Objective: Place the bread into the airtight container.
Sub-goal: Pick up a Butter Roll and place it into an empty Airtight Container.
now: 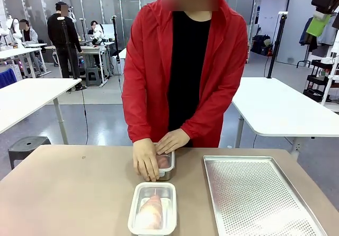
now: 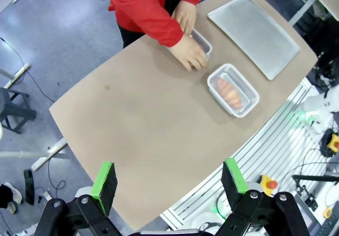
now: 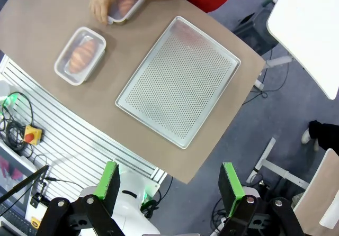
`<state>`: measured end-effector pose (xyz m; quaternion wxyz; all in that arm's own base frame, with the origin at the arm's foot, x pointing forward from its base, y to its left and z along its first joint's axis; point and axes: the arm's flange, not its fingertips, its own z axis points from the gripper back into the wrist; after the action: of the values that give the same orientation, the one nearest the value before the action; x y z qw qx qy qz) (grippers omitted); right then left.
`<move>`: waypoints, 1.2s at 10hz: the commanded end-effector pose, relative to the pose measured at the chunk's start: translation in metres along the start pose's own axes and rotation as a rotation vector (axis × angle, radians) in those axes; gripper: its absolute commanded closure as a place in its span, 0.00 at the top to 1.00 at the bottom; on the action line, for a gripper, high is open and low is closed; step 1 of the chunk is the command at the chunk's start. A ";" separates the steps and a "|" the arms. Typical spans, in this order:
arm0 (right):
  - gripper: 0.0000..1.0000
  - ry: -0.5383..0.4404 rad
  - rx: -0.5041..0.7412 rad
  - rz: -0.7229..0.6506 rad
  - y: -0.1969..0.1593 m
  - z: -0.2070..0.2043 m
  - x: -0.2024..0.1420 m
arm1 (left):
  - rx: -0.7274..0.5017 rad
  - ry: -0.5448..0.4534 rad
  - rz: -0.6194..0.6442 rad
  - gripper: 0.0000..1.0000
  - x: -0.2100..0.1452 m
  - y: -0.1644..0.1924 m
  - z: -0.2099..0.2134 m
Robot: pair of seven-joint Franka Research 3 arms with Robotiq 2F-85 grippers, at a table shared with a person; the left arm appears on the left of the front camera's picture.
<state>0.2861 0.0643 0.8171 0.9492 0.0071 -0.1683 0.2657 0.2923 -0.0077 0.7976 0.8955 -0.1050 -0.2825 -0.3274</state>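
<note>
A clear airtight container [image 1: 152, 208] [image 2: 233, 89] [image 3: 80, 55] lies on the brown table near the robot's edge, with a golden bread [image 1: 151, 213] [image 2: 229, 91] [image 3: 82, 56] inside it. Just beyond it stands a second container [image 1: 166, 164] [image 2: 203, 42] [image 3: 126, 9] holding something pinkish, and the person's hands [image 1: 145, 159] [image 2: 189, 53] [image 3: 103, 6] rest on its top. My left gripper [image 2: 169, 179] hangs open high above the table with nothing between its fingers. My right gripper [image 3: 170, 180] is likewise open and bare, high above the table's corner.
A perforated metal tray [image 1: 254, 196] [image 2: 253, 34] [image 3: 179, 80] lies on the table's right side. The person in a red jacket [image 1: 185, 66] stands at the far edge. The left half of the table [image 1: 63, 193] is bare.
</note>
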 end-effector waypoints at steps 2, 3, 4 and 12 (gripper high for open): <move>0.93 -0.003 -0.007 -0.005 0.000 0.001 0.000 | -0.009 -0.012 -0.002 1.00 0.002 -0.001 0.002; 0.93 -0.003 -0.007 -0.005 0.000 0.001 0.000 | -0.009 -0.012 -0.002 1.00 0.002 -0.001 0.002; 0.93 -0.003 -0.007 -0.005 0.000 0.001 0.000 | -0.009 -0.012 -0.002 1.00 0.002 -0.001 0.002; 0.93 -0.003 -0.007 -0.005 0.000 0.001 0.000 | -0.009 -0.012 -0.002 1.00 0.002 -0.001 0.002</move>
<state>0.2861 0.0643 0.8171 0.9492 0.0071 -0.1683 0.2657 0.2923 -0.0077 0.7976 0.8955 -0.1050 -0.2825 -0.3274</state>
